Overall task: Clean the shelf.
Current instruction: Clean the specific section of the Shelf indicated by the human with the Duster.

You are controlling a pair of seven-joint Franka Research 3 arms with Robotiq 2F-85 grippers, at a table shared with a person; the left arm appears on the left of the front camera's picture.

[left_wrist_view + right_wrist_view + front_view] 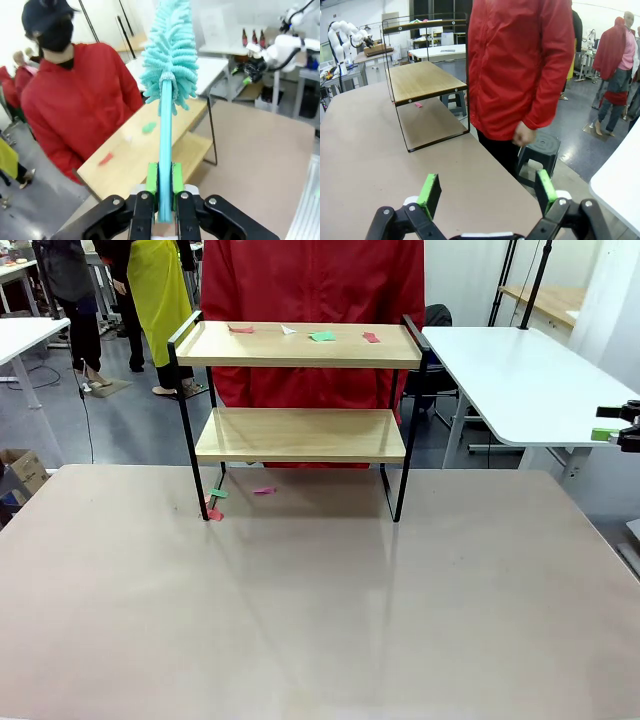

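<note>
Teal duster [165, 125] clamped by its handle in left gripper [162, 197], with the head out over the shelf [130, 155] top board. Paper scraps [148, 128] lie on that board. Right gripper [488, 192] spread wide, empty, well off the shelf's end. Left arm looks nearer.

Robot lab or test hall, not a home. The shelf [300, 358] stands on a beige worktable [320, 620]. Just right of the shelf is a white table [520, 380], and another white table [25, 335] is far left of it. Black stand poles [535, 285] are behind-right. Left of the shelf, on the grey floor [130, 430], are a cardboard box [22, 472] and a loose cable [88, 420]. Mannequins [70, 280] stand behind-left of it in an open room.
</note>
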